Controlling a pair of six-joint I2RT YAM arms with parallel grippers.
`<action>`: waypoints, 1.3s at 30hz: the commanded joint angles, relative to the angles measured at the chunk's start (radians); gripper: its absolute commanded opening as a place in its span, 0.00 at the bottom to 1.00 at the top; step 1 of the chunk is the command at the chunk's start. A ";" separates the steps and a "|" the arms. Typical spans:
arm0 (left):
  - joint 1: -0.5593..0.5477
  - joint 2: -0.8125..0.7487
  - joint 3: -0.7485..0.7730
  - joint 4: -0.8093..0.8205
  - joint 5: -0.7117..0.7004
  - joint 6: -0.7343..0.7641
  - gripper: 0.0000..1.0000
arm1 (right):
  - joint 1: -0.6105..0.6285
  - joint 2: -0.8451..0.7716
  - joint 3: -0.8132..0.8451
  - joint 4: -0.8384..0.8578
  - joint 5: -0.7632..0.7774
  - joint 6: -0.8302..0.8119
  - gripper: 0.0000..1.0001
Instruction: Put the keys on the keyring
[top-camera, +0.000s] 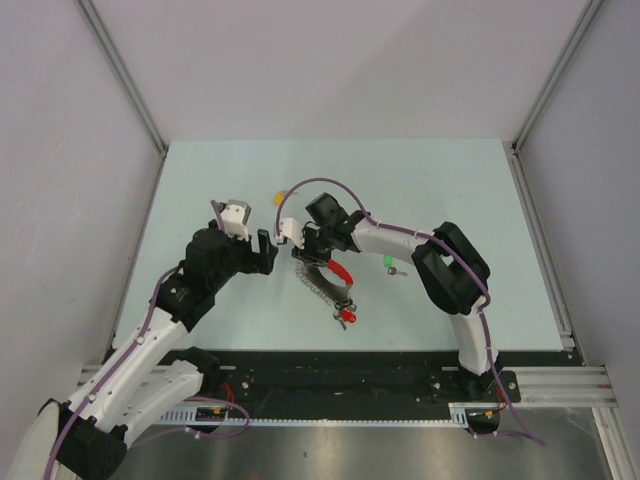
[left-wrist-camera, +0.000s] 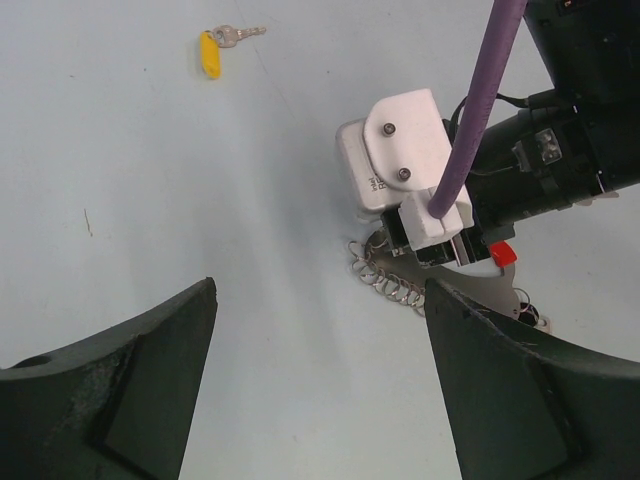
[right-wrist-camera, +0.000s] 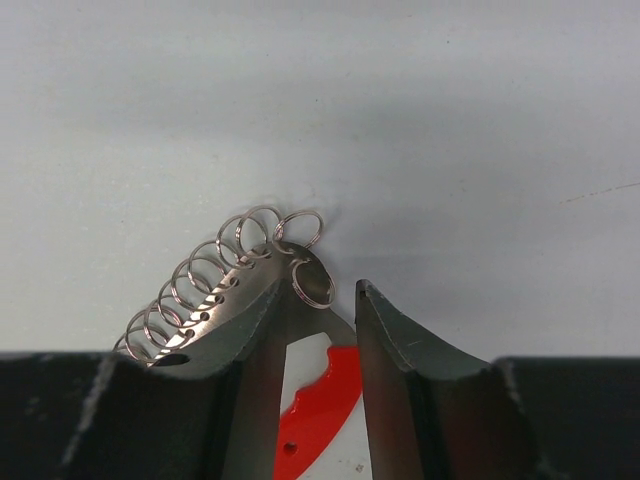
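the keyring (top-camera: 325, 282) lies on the pale table (top-camera: 430, 190), near the middle and a bit toward the near side. it has a red band, a flat silver part with a row of little silver rings, and a red key and a small black tag (top-camera: 347, 315) at its near end.

the green key (top-camera: 388, 263) lies flat on the table to the right of the keyring, near it but not touching. the yellow key (top-camera: 279, 196) lies farther back on the table, well apart from the keyring. in the left wrist view the yellow key (left-wrist-camera: 214, 50) shows its yellow head and short silver blade. the red key is on the keyring.

the right gripper (top-camera: 305, 252) is down at the far end of the keyring. in its own wrist view, the right gripper (right-wrist-camera: 316, 296) has its fingers set narrow, one on each side of the red band. one finger lies over the flat silver part by the rings. i cannot tell if the fingers are squeezing the keyring or just sitting around it.

the left gripper (top-camera: 268, 253) is just left of the right one, above the table. its fingers (left-wrist-camera: 150, 380) are spread wide with nothing between them. from its view the little rings of the keyring (left-wrist-camera: 388, 282) peek out under a white box (left-wrist-camera: 395, 150) and a purple cable (left-wrist-camera: 482, 90) on the right arm.
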 joint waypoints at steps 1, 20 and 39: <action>0.010 -0.013 -0.003 0.019 0.014 0.011 0.89 | 0.008 0.025 0.053 -0.010 -0.007 -0.013 0.36; 0.011 -0.019 -0.005 0.018 0.012 0.014 0.88 | 0.006 0.060 0.084 -0.048 0.010 -0.014 0.16; 0.016 -0.022 -0.014 0.048 0.060 0.031 0.88 | -0.044 -0.130 0.007 -0.053 -0.104 0.065 0.00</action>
